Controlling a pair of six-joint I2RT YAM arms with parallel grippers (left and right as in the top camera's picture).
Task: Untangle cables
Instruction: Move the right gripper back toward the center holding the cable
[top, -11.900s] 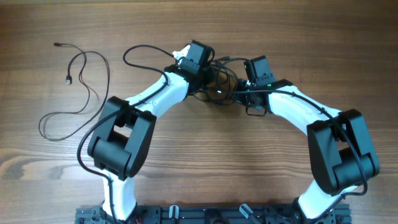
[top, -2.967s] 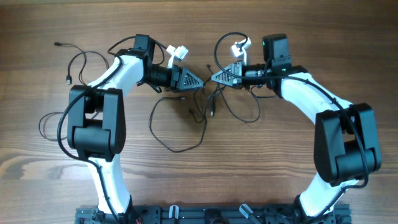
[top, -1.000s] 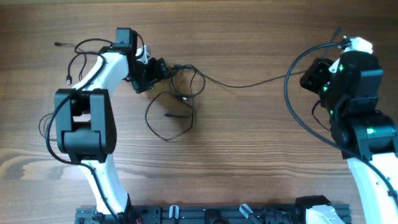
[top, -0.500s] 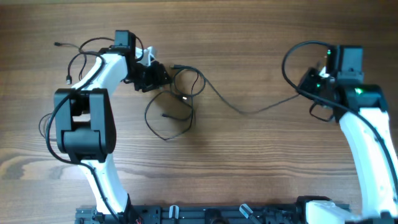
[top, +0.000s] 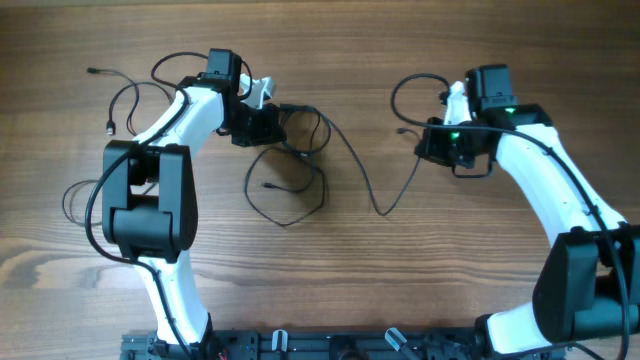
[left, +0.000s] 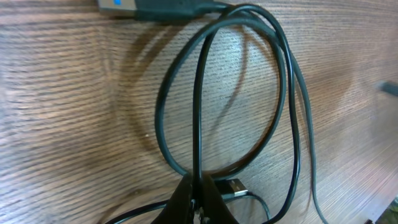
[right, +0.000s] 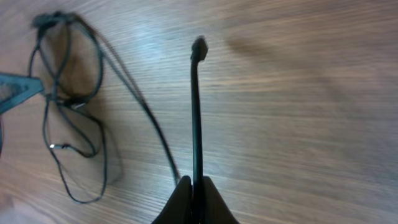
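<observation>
The left gripper (top: 272, 125) pinches one strand of the cables (top: 292, 165), knotted centre-left. The right gripper (top: 425, 140) clamps a cord (right: 196, 118) near its plug (right: 199, 46). Best to draw them apart slowly, letting loops slide rather than cinch.

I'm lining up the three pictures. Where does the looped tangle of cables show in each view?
Overhead: cable tangle left of centre, at the left pincer.
Left wrist: its loops fill the frame, above the pincer at the bottom edge.
Right wrist: tangle upper left.
Shared landmark: the left pincer, shut on a strand; grey tip at the right wrist view's left edge.
</observation>
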